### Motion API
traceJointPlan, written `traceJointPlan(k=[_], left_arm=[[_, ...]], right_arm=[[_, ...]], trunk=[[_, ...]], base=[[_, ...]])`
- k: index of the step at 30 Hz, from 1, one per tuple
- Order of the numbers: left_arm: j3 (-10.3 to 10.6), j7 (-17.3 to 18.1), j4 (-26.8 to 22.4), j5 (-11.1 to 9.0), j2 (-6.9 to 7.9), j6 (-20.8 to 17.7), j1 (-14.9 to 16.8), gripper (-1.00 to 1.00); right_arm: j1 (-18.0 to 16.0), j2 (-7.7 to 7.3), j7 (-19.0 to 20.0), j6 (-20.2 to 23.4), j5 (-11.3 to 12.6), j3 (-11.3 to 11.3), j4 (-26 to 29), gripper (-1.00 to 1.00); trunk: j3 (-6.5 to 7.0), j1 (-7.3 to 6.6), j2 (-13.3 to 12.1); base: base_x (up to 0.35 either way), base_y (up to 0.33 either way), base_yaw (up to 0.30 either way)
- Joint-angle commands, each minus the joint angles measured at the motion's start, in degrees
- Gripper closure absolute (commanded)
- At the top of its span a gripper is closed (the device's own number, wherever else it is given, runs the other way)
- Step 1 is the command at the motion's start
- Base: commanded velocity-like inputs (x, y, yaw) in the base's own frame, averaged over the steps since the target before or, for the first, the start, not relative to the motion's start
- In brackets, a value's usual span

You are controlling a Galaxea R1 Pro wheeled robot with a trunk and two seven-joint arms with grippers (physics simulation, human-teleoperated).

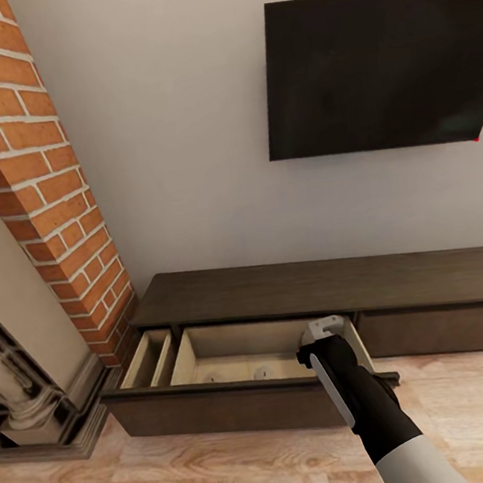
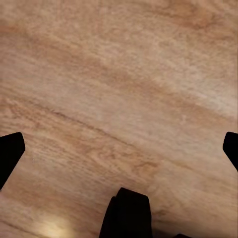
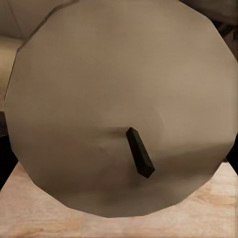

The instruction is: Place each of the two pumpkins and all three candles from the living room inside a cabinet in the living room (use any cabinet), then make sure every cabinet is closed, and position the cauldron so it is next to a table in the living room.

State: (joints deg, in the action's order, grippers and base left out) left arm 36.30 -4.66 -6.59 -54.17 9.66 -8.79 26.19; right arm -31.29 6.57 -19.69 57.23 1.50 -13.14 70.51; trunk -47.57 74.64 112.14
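**Two candles lying in the open drawer**

Two candles (image 1: 212, 377) (image 1: 262, 372) are sitting in the cabinet's (image 1: 314, 286) pulled-out drawer (image 1: 216, 409). The right claw (image 1: 324, 331) is gripping a third candle (image 3: 119, 104) over it. The left claw (image 2: 119, 148) is hanging wide above the floor (image 2: 119, 74).

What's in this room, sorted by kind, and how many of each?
Candles: 3, two in the open drawer, one at the right gripper
Cabinets: 1
TVs: 1
Total: 5

Grey-cream candle (image 3: 119, 99), dark-brown cabinet (image 1: 314, 286)
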Motion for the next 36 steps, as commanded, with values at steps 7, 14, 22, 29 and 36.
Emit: traceJointPlan(k=[7,14,22,29,36], left_arm=[[0.0,0.0,0.0,0.0,0.00,0.0,0.0,-1.00],[1.6,2.6,-1.8,-0.1,-0.12,-0.2,0.0,-1.00],[13.3,20.2,-21.7,0.0,3.98,-6.7,1.8,-1.00],[13.7,21.9,-42.5,0.0,8.89,-18.3,2.9,-1.00],[7.5,22.0,-69.9,0.0,18.86,-42.4,4.2,-1.00]], right_arm=[[0.0,-0.07,0.0,0.0,0.2,0.3,-0.1,1.00],[0.0,-0.06,0.0,-0.1,0.5,0.4,-1.6,1.00],[0.0,-0.05,0.0,-0.1,0.5,0.4,-1.6,1.00],[0.0,-0.13,0.0,-0.1,0.5,0.5,-1.6,1.00],[0.0,-0.23,0.0,-0.3,0.4,0.6,-1.6,1.00]], trunk=[[0.00,0.00,0.0],[0.00,0.00,0.0],[0.00,0.00,0.0],[0.00,0.00,0.0],[0.00,0.00,0.0]], base=[[0.199,0.133,0.000],[0.053,0.037,0.000],[0.000,0.000,0.000],[0.000,0.000,0.000],[0.000,0.000,0.000]])
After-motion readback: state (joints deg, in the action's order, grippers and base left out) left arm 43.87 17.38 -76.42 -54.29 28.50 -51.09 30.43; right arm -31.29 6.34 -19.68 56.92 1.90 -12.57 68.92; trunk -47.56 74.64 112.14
